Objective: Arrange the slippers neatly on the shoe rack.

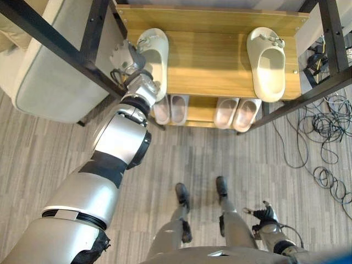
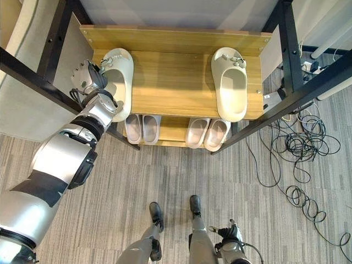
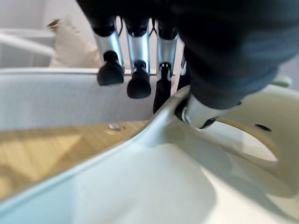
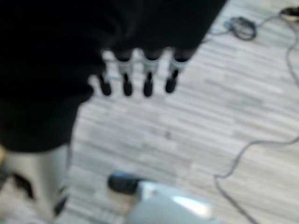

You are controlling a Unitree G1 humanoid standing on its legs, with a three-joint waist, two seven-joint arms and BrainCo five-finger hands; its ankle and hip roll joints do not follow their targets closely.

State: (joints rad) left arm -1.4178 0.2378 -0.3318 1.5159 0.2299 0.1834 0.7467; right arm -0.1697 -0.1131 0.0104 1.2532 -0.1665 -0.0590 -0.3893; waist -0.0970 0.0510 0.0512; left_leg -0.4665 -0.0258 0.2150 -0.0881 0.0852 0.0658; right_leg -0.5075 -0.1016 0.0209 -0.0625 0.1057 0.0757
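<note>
Two pale slippers (image 2: pixel 230 83), shoe rack (image 2: pixel 176 38), left hand (image 2: pixel 88 77) gripping one slipper (image 2: pixel 120 77).

Bare shelf (image 2: pixel 176 82) lies open between the two cream slippers (image 2: pixel 120 77) (image 2: pixel 230 88); black frame bars (image 2: pixel 33 71) flank both sides.

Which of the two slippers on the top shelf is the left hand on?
The slipper at the shelf's left end: the left hand grips its rim. The right-end slipper lies untouched.
</note>
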